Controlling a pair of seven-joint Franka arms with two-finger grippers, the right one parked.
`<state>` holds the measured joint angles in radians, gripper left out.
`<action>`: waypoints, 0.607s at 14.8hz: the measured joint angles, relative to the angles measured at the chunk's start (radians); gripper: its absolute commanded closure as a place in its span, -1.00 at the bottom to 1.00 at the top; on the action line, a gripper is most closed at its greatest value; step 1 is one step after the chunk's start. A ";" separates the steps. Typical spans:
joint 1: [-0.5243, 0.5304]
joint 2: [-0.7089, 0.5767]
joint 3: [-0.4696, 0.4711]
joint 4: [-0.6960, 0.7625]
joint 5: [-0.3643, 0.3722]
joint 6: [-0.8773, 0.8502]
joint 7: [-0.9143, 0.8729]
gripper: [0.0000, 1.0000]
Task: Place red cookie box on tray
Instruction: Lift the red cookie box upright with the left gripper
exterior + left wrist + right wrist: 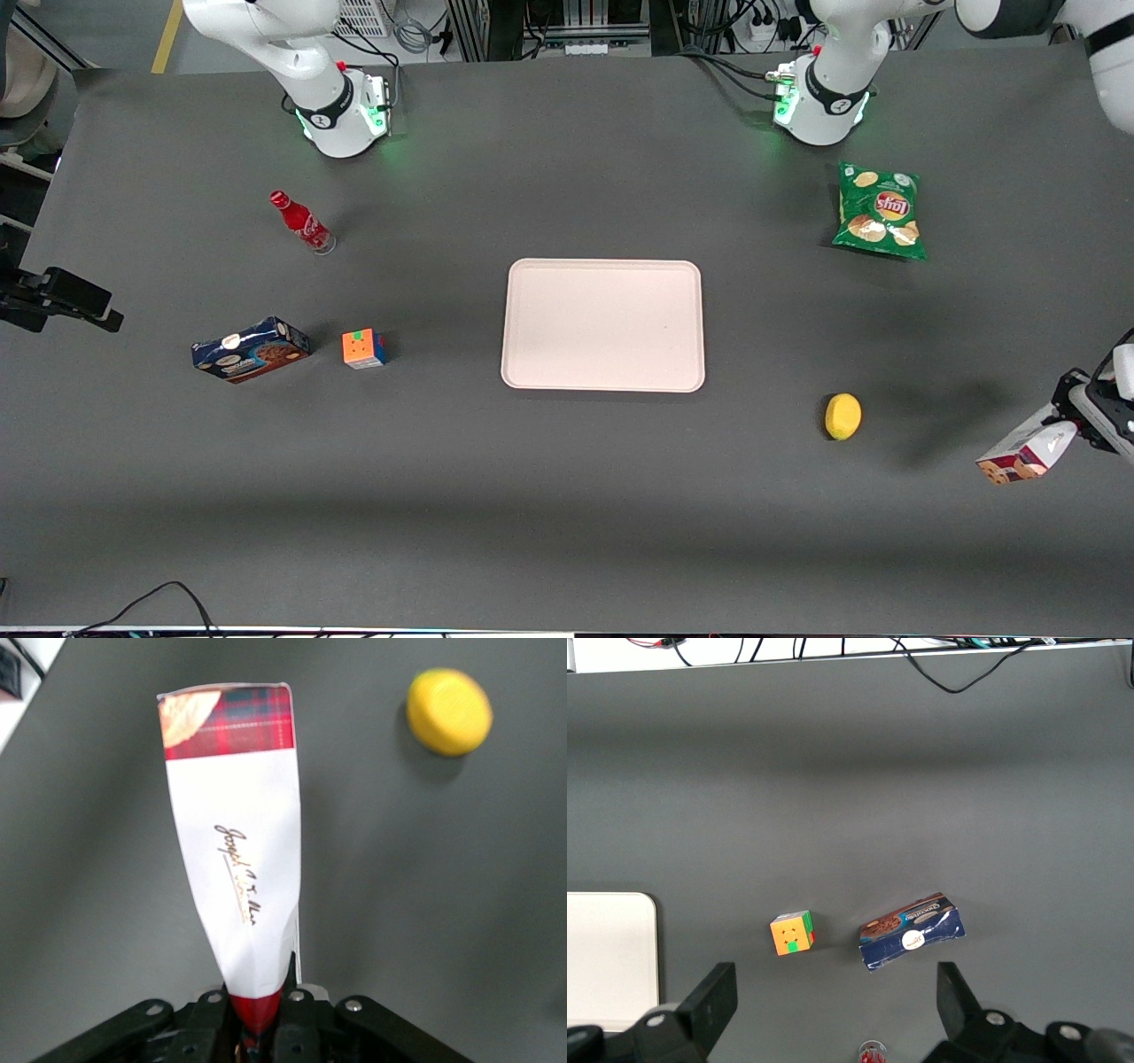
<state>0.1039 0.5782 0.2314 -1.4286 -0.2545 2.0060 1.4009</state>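
My left gripper (1067, 425) hangs above the table at the working arm's end, shut on one end of the red cookie box (1023, 452). The box is a slim tartan carton with a white label band (235, 859). It juts out from the gripper (259, 1014), lifted off the table. The pale pinkish-beige tray (602, 324) lies flat at the table's middle with nothing on it, well away from the box toward the parked arm's end.
A yellow lemon (842, 416) (449, 711) lies between the box and the tray. A green chips bag (879, 211) sits near the working arm's base. A dark-blue cookie box (251, 349), a colour cube (364, 348) and a red bottle (302, 222) lie toward the parked arm's end.
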 measured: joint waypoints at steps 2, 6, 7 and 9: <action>-0.023 -0.055 -0.001 -0.001 0.024 -0.099 -0.151 1.00; -0.077 -0.168 -0.012 -0.054 0.033 -0.171 -0.431 1.00; -0.084 -0.194 -0.028 -0.078 0.034 -0.171 -0.507 1.00; -0.097 -0.243 -0.072 -0.122 0.050 -0.172 -0.671 1.00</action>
<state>0.0065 0.3351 0.1591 -1.5503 -0.2046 1.8338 0.7302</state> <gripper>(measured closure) 0.837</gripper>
